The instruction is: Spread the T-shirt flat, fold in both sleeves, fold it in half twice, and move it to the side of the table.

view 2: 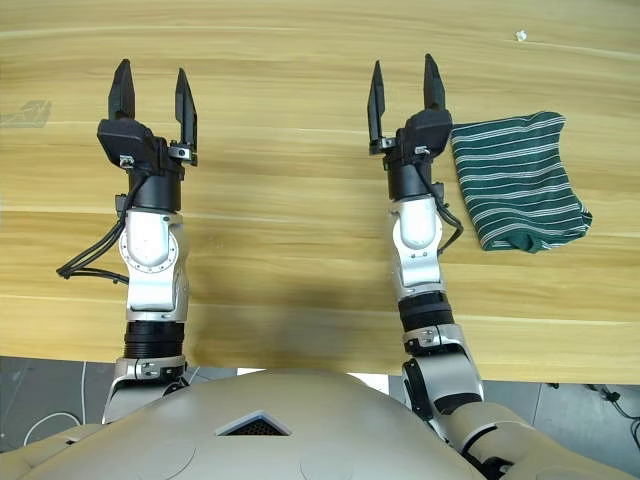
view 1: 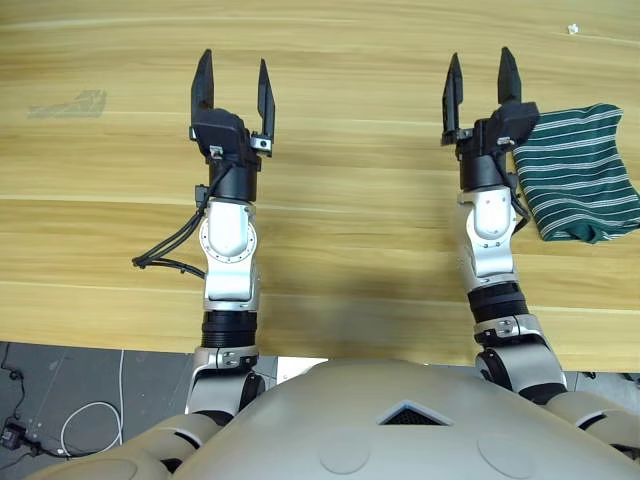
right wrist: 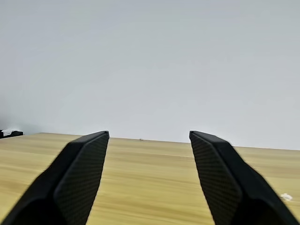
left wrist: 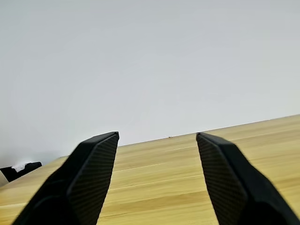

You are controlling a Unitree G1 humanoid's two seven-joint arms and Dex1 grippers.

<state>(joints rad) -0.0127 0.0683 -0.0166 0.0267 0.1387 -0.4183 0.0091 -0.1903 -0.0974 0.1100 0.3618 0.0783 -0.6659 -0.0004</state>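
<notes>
The T-shirt (view 1: pixel 577 173), dark green with thin white stripes, lies folded into a compact bundle at the right side of the wooden table (view 1: pixel 340 200). My right gripper (view 1: pixel 481 65) stands open just left of the shirt, its wrist close beside the fabric, nothing between its fingers (right wrist: pixel 220 173). My left gripper (view 1: pixel 234 72) is open too, held over bare wood at the table's left half, far from the shirt. In both wrist views the black fingers (left wrist: pixel 93 173) spread apart over the tabletop, with a pale wall beyond.
A small white scrap (view 1: pixel 573 29) lies near the table's far right corner. A faint grey mark (view 1: pixel 70 103) shows on the wood at the far left. Cables (view 1: pixel 60 420) lie on the floor below the table's near edge.
</notes>
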